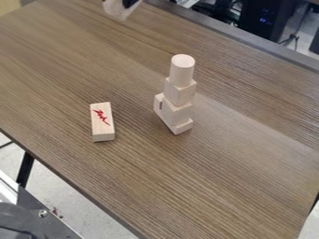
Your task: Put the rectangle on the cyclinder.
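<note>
Open or closed, that's the question up at the top edge, and I cannot tell how far the gripper (121, 11) is parted, nor can I make out anything in its hold! Down to the red-marked rectangle (102, 122), lying flat, well apart from the gripper, with free sides to go for. Picking it up looks like the step in hand: come straight down over its middle, line up across the narrow width, close squarely, and lift level. Height is everything next; it should clear the cylinder (183, 71) before going sideways, because that upright piece crowns a slim stack, perched on a cube-like block (180, 92) with more blocks (176, 113) underneath. One nudge could bring the lot down! Centre the rectangle over the round top, lower it softly until it rests, check the balance, then let go evenly and back away straight up. Around it all runs the wood-grained table (240, 154), and beyond its far edge sits dark equipment (265, 18)
</note>
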Controlling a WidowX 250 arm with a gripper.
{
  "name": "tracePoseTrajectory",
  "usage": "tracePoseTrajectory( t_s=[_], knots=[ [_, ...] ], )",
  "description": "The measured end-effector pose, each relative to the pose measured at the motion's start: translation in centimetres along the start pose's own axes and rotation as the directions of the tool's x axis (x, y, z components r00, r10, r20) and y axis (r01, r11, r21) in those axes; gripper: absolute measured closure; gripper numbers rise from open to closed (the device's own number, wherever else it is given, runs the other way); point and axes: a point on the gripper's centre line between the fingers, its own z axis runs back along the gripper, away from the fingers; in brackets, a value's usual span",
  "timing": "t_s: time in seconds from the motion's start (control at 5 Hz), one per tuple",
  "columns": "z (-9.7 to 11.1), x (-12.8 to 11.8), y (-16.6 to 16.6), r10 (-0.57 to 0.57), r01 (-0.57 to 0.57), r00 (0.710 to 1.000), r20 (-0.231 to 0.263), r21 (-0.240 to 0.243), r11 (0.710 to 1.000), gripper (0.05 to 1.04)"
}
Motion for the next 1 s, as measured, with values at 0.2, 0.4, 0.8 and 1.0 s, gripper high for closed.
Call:
tracePoseTrajectory(
  t_s=[0.2,0.4,0.8,1.0],
  knots=[
    [0.1,0.0,-2.0,-0.097,0.096,0.995,-0.019,-0.032,0.995,0.574],
    [0.0,-0.3,-3.3,-0.170,0.166,0.985,-0.041,-0.077,0.983,0.573],
    [0.1,-1.6,-5.0,-0.240,0.220,0.963,-0.120,-0.155,0.963,0.573],
    [0.4,-1.8,-5.7,-0.270,0.244,0.953,-0.138,-0.178,0.953,0.573]
  ],
)
